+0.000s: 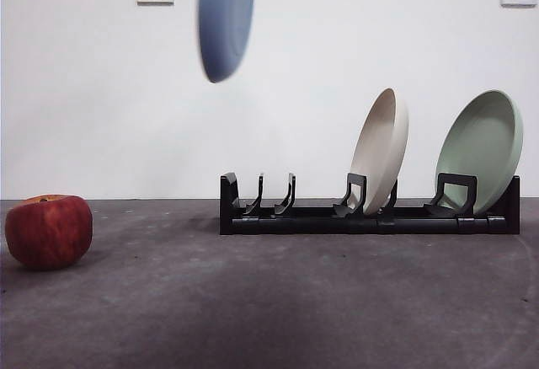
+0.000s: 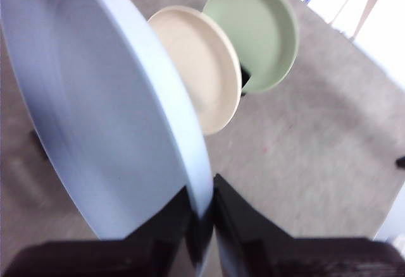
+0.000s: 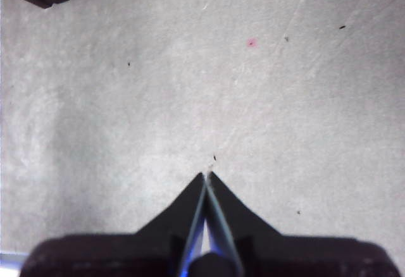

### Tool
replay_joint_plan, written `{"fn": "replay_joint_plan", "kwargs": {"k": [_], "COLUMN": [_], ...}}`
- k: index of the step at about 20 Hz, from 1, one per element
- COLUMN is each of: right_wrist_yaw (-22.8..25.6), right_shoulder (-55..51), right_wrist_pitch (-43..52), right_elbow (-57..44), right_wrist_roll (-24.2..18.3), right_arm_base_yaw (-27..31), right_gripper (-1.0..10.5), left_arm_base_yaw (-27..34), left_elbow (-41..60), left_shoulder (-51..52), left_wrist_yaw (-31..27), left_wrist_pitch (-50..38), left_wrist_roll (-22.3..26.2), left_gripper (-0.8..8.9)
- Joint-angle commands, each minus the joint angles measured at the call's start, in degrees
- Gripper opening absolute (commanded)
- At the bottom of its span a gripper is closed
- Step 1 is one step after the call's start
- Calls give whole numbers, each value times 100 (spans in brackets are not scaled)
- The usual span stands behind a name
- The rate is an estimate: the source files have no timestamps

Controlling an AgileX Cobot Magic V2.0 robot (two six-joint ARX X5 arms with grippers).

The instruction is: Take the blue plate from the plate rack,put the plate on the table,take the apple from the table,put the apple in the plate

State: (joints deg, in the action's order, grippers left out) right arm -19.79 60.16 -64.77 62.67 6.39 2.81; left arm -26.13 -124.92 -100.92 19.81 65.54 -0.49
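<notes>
Left gripper (image 2: 201, 217) is clamped on the rim of the blue plate (image 1: 226, 17), holding it on edge in the air, high above the left end of the plate rack (image 1: 369, 217) and clear of its slots. Beige plate (image 1: 380, 150) and green plate (image 1: 483, 148) stand in the rack's right slots; apple (image 1: 49, 231) sits on the surface (image 1: 269, 302) far left, well apart from the rack. Right gripper (image 3: 206, 182) is pinched closed on nothing over bare surface.

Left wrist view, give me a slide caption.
Left gripper clamps the blue plate by its rim, lifted clear of the plate rack.
</notes>
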Motion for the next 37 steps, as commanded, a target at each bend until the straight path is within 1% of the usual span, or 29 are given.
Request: {"fn": "replay_joint_plan", "kwargs": {"k": [1, 3, 4, 7, 8, 9, 10, 11, 12, 14, 16, 18, 20, 21, 22, 23, 25, 28, 32, 33, 34, 35, 36, 37], "right_wrist_yaw": [-33, -37, -37, -35, -31, -28, -22, -20, -17, -15, -9, 26, 208, 308, 413, 496, 551, 678, 699, 702, 702, 702, 702, 702], "right_shoulder": [4, 4, 7, 4, 4, 4, 4, 4, 4, 4, 4, 4, 4, 4, 7, 7, 4, 7, 4, 7, 7, 4, 7, 4], "right_wrist_pitch": [7, 7, 11, 42, 50, 81, 122, 179, 210, 249, 341, 404, 520, 535, 533, 531, 529, 529, 520, 520, 525, 525, 522, 520], "right_elbow": [4, 4, 4, 4, 4, 4, 4, 4, 4, 4, 4, 4, 4, 4, 4, 4, 4, 4, 4, 4, 4, 4, 4, 4], "right_wrist_roll": [-42, -31, -31, -13, 22, 101, 151, 201, 254, 315, 415, 444, 564, 568, 577, 603, 608, 608, 605, 605, 605, 605, 605, 605], "right_arm_base_yaw": [-131, -260, -332, -555, -614, -684, -754, -833, -905, -1073, -1224, -1351, -1506, -1563, -1604, -1646, -1718, -1764, -1790, -1790, -1790, -1790, -1790, -1790], "right_gripper": [-1, -1, -1, -1, -1, -1, -1, -1, -1, -1, -1, -1, -1, -1, -1, -1, -1, -1, -1, -1, -1, -1, -1, -1], "left_arm_base_yaw": [-166, -315, -387, -573, -658, -809, -1008, -1252, -1473, -2013, -2608, -3025, -3344, -3460, -3571, -3663, -3709, -3738, -3773, -3790, -3790, -3788, -3788, -3794], "left_elbow": [22, 24, 48, 599, 894, 1316, 1840, 2472, 3045, 4015, 4664, 5108, 5327, 5337, 5337, 5337, 5337, 5337, 5337, 5337, 5335, 5335, 5335, 5335], "left_shoulder": [127, 205, 227, 629, 815, 1038, 1316, 1626, 1888, 2208, 2166, 1952, 1563, 1316, 1049, 789, 326, -225, -413, -407, -404, -404, -404, -404], "left_wrist_yaw": [-348, -979, -1189, -1215, -1375, -1672, -1853, -1856, -1976, -2463, -3086, -3362, -3445, -3775, -4140, -4365, -4301, -4017, -3370, -3324, -3333, -3333, -3331, -3329], "left_wrist_pitch": [356, 855, 1010, 1010, 986, 876, 647, 258, -133, -737, -1025, -1259, -1469, -1488, -1486, -1482, -1453, -1408, -1250, -1255, -1252, -1231, -1226, -1228], "left_wrist_roll": [437, 586, 691, 647, 649, 647, 638, 568, 481, 398, 350, 382, 417, 476, 638, 719, 732, 636, 518, 442, 291, 188, 149, 142], "left_gripper": [-9, -9, -9, -9, -9, -9, -9, -9, -9, -9, -9, -9, -9, -9, -9, -9, -9, -9, 0, 6, 58, 145, 204, 230]}}
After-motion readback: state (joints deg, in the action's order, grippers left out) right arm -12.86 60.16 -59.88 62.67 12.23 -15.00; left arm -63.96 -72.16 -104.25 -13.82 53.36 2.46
